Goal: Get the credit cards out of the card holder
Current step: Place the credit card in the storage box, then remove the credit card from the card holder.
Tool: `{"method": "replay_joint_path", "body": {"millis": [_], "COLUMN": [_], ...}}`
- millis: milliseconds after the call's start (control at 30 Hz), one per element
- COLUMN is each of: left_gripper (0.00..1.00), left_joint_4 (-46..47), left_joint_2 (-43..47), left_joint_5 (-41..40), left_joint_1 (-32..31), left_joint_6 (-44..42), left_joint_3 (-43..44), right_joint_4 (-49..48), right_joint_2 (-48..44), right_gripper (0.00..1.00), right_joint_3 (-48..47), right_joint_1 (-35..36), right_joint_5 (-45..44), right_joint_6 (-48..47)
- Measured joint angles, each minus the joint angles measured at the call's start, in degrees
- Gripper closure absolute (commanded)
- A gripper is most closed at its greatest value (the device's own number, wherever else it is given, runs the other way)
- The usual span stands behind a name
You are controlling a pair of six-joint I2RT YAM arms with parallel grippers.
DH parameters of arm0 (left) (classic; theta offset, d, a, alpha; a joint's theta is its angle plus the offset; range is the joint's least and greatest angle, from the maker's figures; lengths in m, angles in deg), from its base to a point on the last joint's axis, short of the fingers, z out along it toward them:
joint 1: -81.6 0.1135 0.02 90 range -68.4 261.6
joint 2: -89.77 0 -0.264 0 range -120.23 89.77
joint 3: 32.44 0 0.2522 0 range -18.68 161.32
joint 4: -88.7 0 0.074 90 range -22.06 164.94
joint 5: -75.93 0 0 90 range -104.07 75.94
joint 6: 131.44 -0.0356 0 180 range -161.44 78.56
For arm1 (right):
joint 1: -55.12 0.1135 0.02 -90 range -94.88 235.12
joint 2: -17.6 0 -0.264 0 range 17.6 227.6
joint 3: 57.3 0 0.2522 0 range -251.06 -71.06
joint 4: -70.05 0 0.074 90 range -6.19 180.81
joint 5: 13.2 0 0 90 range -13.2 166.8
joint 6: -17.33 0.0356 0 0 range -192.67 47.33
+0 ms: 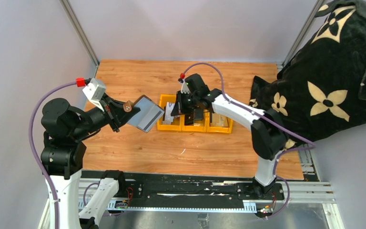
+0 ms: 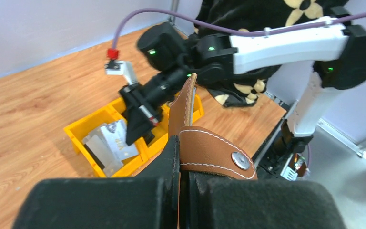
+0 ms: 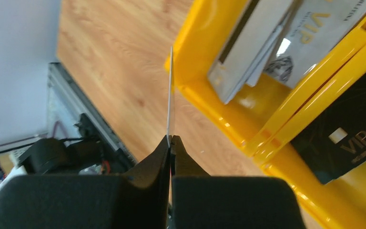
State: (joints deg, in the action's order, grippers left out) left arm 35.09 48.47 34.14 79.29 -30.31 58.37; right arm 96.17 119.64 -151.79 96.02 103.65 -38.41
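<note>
My left gripper (image 1: pixel 125 109) is shut on the card holder (image 1: pixel 146 113) and holds it open above the table, silvery-grey inside facing up. In the left wrist view its brown snap strap (image 2: pixel 209 152) sticks out of my closed left gripper (image 2: pixel 185 145). My right gripper (image 1: pixel 180 108) is over the left end of the yellow bin and is shut on a thin credit card. That card shows edge-on in the right wrist view (image 3: pixel 170 90), above my right gripper (image 3: pixel 170 139). Silvery cards (image 3: pixel 267 33) lie in the left compartment and a black card (image 3: pixel 348 138) in the middle one.
The yellow three-compartment bin (image 1: pixel 162 127) stands mid-table; a tan card (image 1: pixel 220 120) lies in its right compartment. A black cloth with cream flowers (image 1: pixel 329 71) covers the back right corner. Bare wooden tabletop (image 1: pixel 171 148) lies in front of the bin.
</note>
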Motion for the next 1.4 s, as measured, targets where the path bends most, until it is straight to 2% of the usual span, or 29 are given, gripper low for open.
{"method": "replay_joint_path", "body": {"millis": [233, 367, 533, 733, 867, 900, 1000, 1133, 1267, 1400], "left_gripper": [1.0, 1.0, 1.0, 1.0, 1.0, 1.0, 1.0, 1.0, 1.0, 1.0], "left_joint_4": [0.46, 0.74, 0.74, 0.76, 0.7, 0.66, 0.63, 0.52, 0.48, 0.61], "left_joint_2": [0.66, 0.87, 1.14, 1.11, 1.07, 1.05, 0.9, 0.68, -0.02, -0.42], "left_joint_5": [3.63, 5.66, 8.7, 11.37, 12.94, 13.42, 15.8, 18.99, 21.53, 23.5], "left_joint_1": [0.0, 0.0, 0.0, 0.0, 0.0, 0.0, 0.0, 0.0, 0.0, 0.0], "left_joint_6": [2.6, 3.74, 4.35, 4.7, 4.7, 4.63, 4.55, 5.11, 6.25, 7.85], "left_joint_3": [-1.46, -1.75, -1.99, -2.38, -2.4, -2.4, -2.78, -4.11, -4.81, -4.81], "right_joint_4": [7.02, 9.66, 12.52, 14.69, 16.68, 16.37, 14.43, 7.85, 4.5, 8.07], "right_joint_2": [13.07, 17.38, 18.6, 15.82, 8.07, 4.7, -8.24, -23.5, -29.53, -29.03], "right_gripper": [1.0, 0.8, 0.45, 0.36, 0.27, 0.22, 0.2, 0.19, 0.19, 0.18], "right_joint_3": [-10.97, -15.26, -20.55, -22.95, -21.66, -20.5, -16.63, -13.77, -11.74, -11.39], "right_joint_1": [1.16, 1.51, 1.57, 1.57, 1.55, 1.4, 0.96, 0.7, 3.85, 10.82], "right_joint_5": [-4.42, -7.19, -11.06, -15.15, -16.15, -15.13, -8.85, 7.17, 20.79, 25.35], "right_joint_6": [-3.08, -4.24, -5.9, -9.25, -12.9, -14.21, -17.62, -20.28, -22.14, -28.06]}}
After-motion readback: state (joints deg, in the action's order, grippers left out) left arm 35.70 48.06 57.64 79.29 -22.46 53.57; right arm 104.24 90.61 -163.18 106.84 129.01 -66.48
